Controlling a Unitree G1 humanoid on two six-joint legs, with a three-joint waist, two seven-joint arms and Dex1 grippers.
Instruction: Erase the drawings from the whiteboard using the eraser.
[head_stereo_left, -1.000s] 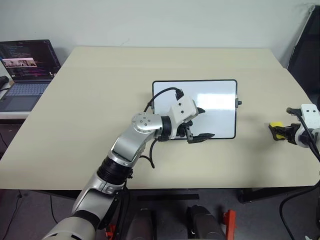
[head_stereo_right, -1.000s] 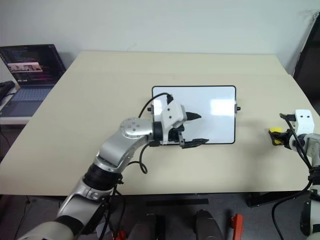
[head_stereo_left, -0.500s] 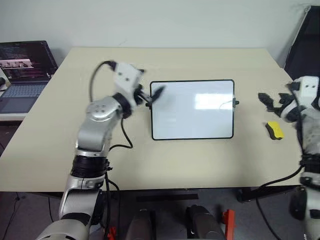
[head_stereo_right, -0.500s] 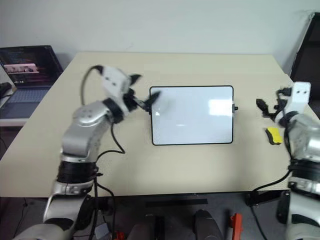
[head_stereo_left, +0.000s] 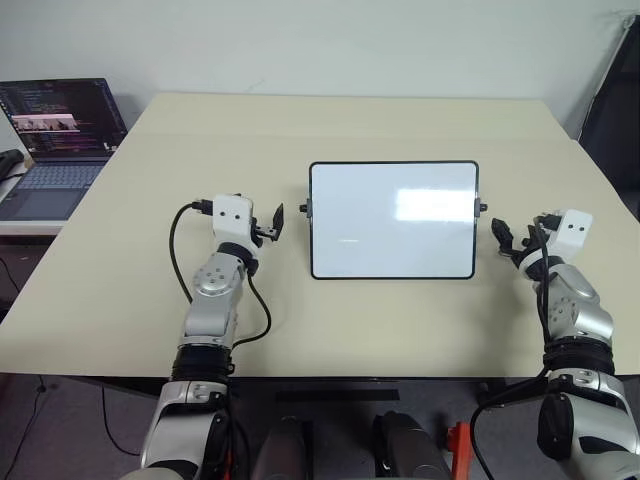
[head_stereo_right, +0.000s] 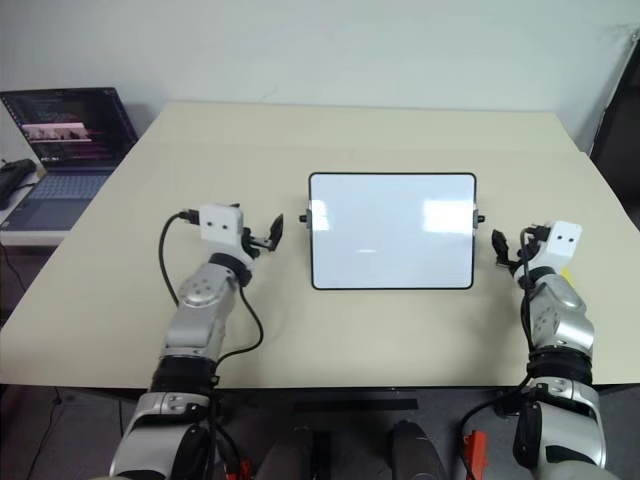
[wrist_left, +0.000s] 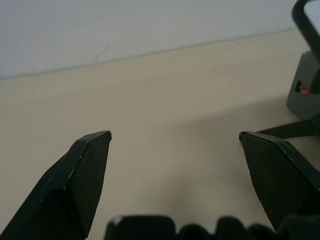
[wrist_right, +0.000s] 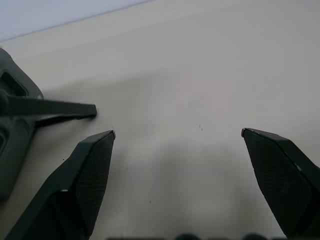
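The whiteboard (head_stereo_left: 393, 220) stands at the table's middle, glossy white in a thin dark frame with a black knob on each short side. Its surface reads plain white with a patch of glare, and the drawings are not to be seen on it. My left gripper (head_stereo_left: 272, 226) hovers just off the board's left edge, open, with bare table between its fingers (wrist_left: 90, 165). Off the board's right edge my right gripper (head_stereo_left: 503, 238) is open too and holds nothing, its fingers (wrist_right: 90, 170) wide apart. The eraser is hidden where my right wrist covers the table.
An open laptop (head_stereo_left: 55, 130) stands on a side surface at the far left. A dark frame (head_stereo_left: 618, 100) rises past the table's right edge. The beige table (head_stereo_left: 350, 320) has bare room in front of and behind the board.
My left arm swung off the board and came down at its left side. My right gripper let go of the yellow eraser, opened wide, and moved in toward the board's right edge.
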